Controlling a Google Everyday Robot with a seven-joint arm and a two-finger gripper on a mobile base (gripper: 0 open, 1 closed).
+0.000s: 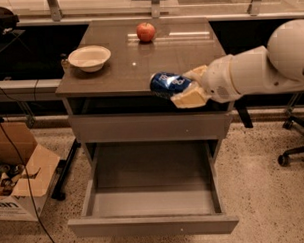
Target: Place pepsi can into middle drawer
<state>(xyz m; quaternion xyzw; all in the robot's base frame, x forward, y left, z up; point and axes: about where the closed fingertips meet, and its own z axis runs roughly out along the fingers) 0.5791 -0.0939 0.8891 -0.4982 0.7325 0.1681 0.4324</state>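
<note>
Now, with the gripper point(183, 87) clenched on the pepsi can point(168, 84), held sideways at the front edge of the cabinet top point(105, 80), I should bring it forward and low over the open middle drawer point(152, 203) before releasing, so it cannot roll.
</note>
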